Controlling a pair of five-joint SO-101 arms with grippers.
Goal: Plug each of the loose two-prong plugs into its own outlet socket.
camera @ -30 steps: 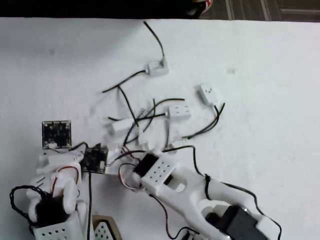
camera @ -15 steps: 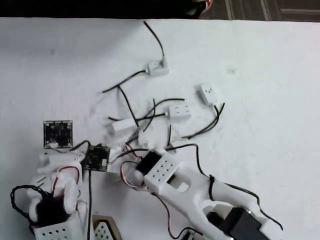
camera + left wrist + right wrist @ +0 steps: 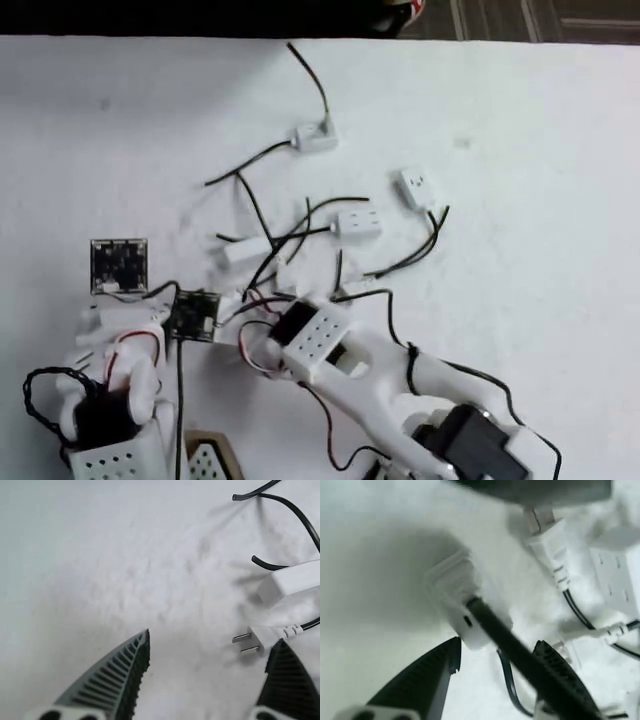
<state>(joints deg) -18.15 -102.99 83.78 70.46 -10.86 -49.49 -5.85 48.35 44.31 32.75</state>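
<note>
Left claw (image 3: 212,637) spread apart beside a two-prong plug (image 3: 260,637); right claw (image 3: 497,645) spread apart above a white corded block (image 3: 452,587).

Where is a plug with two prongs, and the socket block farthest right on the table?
plug (image 3: 264,637), left wrist view, white body just behind the prongs.
socket block (image 3: 415,188), high view, middle of its top face.

The left gripper (image 3: 213,638) hangs over the white table (image 3: 100,555) with its two ridged fingers (image 3: 127,672) spread wide apart. A white two-prong plug (image 3: 260,638) lies just beside the tip of one finger, its prongs pointing into the gap between them. Near the plug sits a white outlet block (image 3: 295,581), and loose black cables (image 3: 296,514) trail past it.
</note>
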